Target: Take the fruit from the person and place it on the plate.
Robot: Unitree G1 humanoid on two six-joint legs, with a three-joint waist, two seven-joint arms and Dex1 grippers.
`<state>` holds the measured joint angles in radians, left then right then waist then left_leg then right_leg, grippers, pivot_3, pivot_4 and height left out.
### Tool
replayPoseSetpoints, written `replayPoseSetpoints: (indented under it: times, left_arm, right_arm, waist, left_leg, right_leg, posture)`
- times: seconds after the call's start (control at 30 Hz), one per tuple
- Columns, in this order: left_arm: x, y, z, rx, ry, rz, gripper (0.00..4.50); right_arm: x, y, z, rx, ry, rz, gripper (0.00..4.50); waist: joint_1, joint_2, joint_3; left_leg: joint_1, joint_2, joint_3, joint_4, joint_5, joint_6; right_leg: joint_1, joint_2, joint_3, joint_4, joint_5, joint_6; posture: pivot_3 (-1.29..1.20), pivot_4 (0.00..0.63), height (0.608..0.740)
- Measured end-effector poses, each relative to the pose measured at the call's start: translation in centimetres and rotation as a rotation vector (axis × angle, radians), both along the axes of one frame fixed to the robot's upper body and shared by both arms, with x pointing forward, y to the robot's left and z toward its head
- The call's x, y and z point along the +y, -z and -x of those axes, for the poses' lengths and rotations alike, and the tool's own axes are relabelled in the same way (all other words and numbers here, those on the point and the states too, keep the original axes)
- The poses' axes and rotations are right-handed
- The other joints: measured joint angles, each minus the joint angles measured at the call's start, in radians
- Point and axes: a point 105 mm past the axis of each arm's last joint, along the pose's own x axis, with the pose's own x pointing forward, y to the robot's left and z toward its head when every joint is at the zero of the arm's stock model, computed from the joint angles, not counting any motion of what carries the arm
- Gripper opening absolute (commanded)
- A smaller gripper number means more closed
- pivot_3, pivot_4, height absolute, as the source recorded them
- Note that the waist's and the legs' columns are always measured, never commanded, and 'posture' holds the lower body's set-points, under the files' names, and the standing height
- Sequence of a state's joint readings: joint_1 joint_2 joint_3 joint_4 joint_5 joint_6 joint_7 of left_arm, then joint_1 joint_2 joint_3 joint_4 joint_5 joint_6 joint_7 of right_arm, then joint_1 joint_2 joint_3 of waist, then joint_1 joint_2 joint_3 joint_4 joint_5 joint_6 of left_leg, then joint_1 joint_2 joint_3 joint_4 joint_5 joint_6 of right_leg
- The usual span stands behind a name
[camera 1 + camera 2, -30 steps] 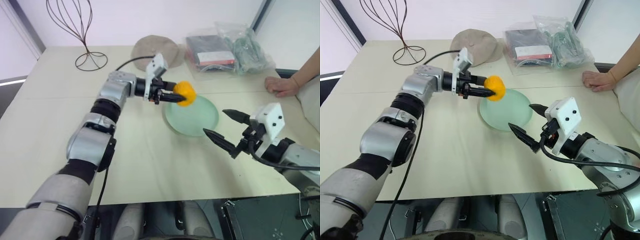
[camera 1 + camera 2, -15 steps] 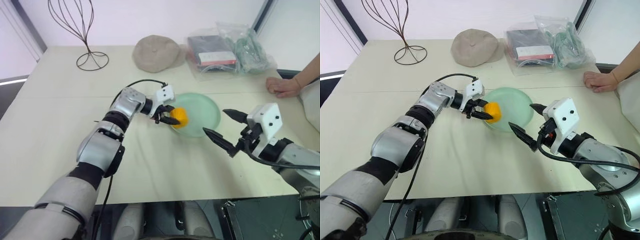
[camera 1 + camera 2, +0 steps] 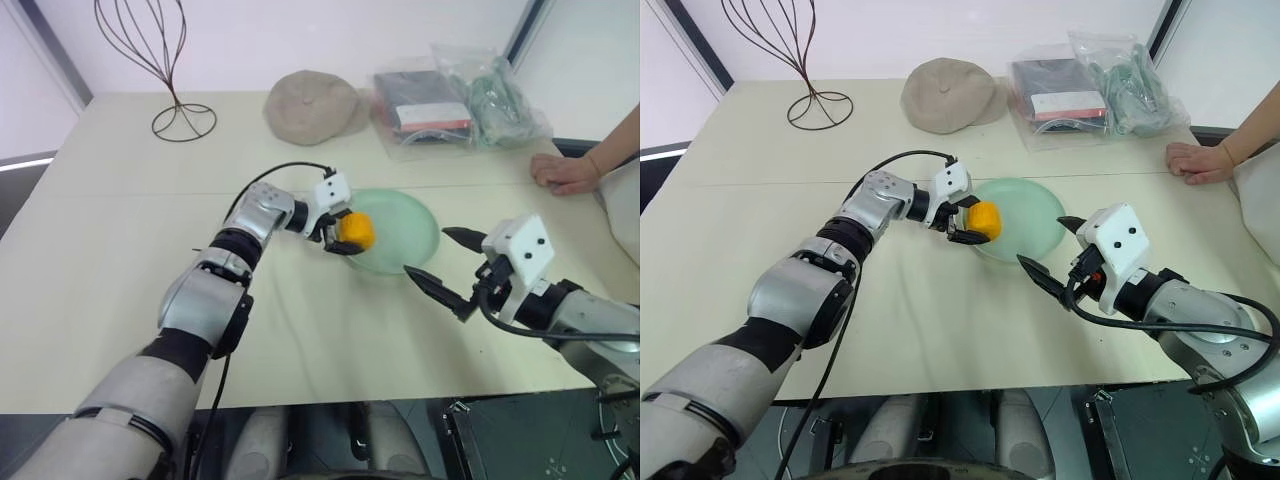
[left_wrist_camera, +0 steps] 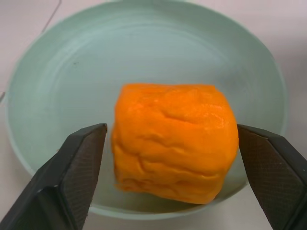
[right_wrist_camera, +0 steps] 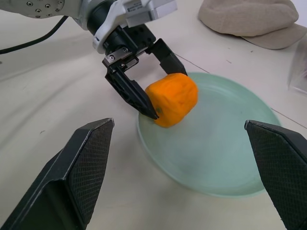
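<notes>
Resting on the plate [image 3: 405,225], the fruit [image 3: 357,231] sits between the left hand's [image 3: 341,233] spread fingers, which should next withdraw.

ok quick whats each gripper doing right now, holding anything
Left gripper: open, fingers apart on either side of the fruit, which sits on the plate.
Right gripper: open, holding nothing.

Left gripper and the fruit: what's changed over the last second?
The left gripper came down from above the table, bringing the fruit onto the left side of the plate, then opened; in the left wrist view its fingers stand apart from the fruit, which now rests on the plate. Unchanged: the right gripper hovers open beside the plate; the person's hand rests on the table.
</notes>
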<state>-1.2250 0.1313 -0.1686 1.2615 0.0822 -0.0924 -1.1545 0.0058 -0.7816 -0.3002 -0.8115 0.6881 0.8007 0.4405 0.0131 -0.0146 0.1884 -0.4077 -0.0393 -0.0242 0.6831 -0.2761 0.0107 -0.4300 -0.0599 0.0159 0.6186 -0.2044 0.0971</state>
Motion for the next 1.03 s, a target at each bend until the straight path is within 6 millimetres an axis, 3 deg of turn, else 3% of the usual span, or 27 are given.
replayPoseSetpoints:
  times: [0.37,0.53,0.67,0.77,0.93,1.03]
  left_arm:
    - [1.5,-6.0,-0.6,-0.04,0.011,0.171,4.47]
    - [5.0,-8.8,0.2,-0.106,0.059,0.137,4.47]
    - [9.3,-7.0,1.5,-0.076,0.019,0.082,4.47]
    - [11.5,-5.6,2.8,-0.038,-0.015,0.054,4.47]
    - [13.7,-6.9,4.9,-0.079,-0.056,0.038,4.47]
    - [14.4,-6.6,5.9,-0.074,-0.087,0.043,4.47]
  right_arm:
    - [0.0,-0.2,-0.1,0.0,-0.016,0.015,4.5]
    - [0.0,-0.3,-0.2,-0.001,-0.028,0.026,4.5]
    - [-0.2,0.0,-0.3,0.015,-0.032,0.042,4.5]
    - [-0.3,0.1,-0.4,0.017,-0.038,0.056,4.5]
    - [-0.7,0.1,-0.5,0.024,-0.047,0.083,4.5]
    - [-1.2,0.3,-0.7,0.036,-0.04,0.084,4.5]
  waist:
    - [-0.001,0.0,0.0]
    - [-0.007,0.001,0.0]
    - [-0.01,0.001,-0.001]
    - [-0.006,0.001,0.0]
    - [0.001,0.001,0.0]
    - [-0.001,0.001,0.0]
  left_leg:
    - [0.0,0.0,0.0,0.0,0.0,0.0]
    - [0.001,0.001,0.0,0.0,0.0,0.0]
    - [0.001,0.001,0.0,0.0,0.0,0.0]
    - [0.001,0.001,0.0,0.0,0.0,0.0]
    - [0.001,0.0,0.0,0.0,0.0,0.0]
    - [0.001,0.0,0.0,0.0,0.0,0.0]
  right_leg:
    - [0.0,0.0,0.0,0.0,0.0,0.0]
    - [0.0,0.001,0.001,0.001,0.0,0.0]
    - [0.0,0.001,0.001,0.001,0.0,0.0]
    - [0.0,-0.001,0.001,0.001,0.0,0.0]
    - [0.001,-0.003,0.001,-0.001,0.0,-0.001]
    - [0.001,-0.003,0.001,-0.001,0.0,-0.001]
  posture:
    - [0.0,0.15,0.74]
    - [0.0,0.15,0.74]
    - [0.0,0.15,0.74]
    - [0.0,0.15,0.74]
    - [0.0,0.15,0.74]
    - [0.0,0.15,0.74]
